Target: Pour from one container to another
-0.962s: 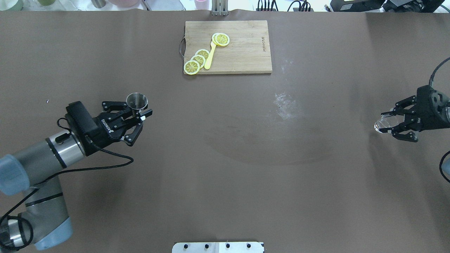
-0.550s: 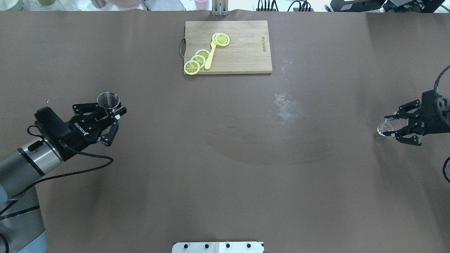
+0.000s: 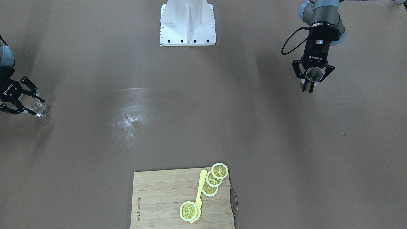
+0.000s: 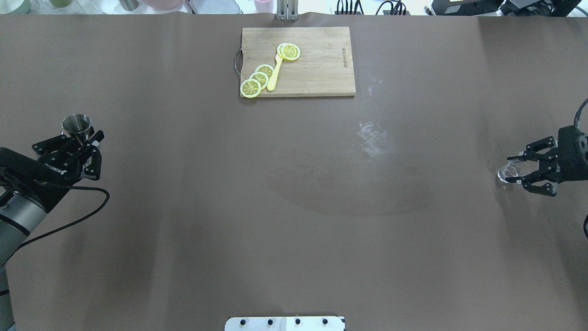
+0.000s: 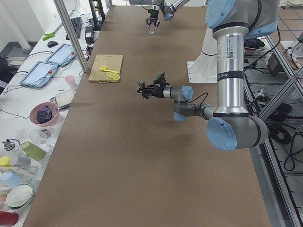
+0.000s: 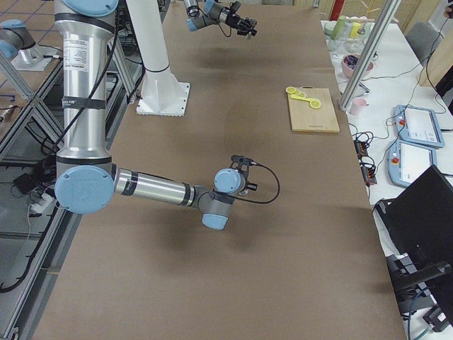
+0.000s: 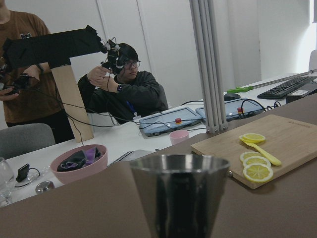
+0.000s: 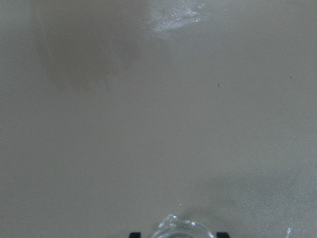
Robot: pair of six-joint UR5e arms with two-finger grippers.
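Note:
The grey metal jigger (image 4: 76,125) is held upright above the table's far left, with my left gripper (image 4: 83,136) shut on its waist. In the front-facing view the jigger (image 3: 314,73) shows its round mouth, held in the left gripper (image 3: 310,85). Its upper cone (image 7: 178,193) shows at the lower middle of the left wrist view. The clear glass cup (image 4: 507,173) is at the far right edge, upright, and my right gripper (image 4: 518,173) is shut on it. The front-facing view shows the cup (image 3: 38,109) in the right gripper (image 3: 31,105). Only its rim (image 8: 185,229) shows in the right wrist view.
A wooden cutting board (image 4: 317,73) with lemon slices (image 4: 257,80) and a yellow utensil lies at the far middle. A whitish smear (image 4: 374,137) marks the brown table cover right of centre. The robot's base plate (image 4: 285,323) sits at the near edge.
My left gripper has carried the jigger well to the left and slightly farther away. The right gripper has drifted a little to the right with the glass cup.

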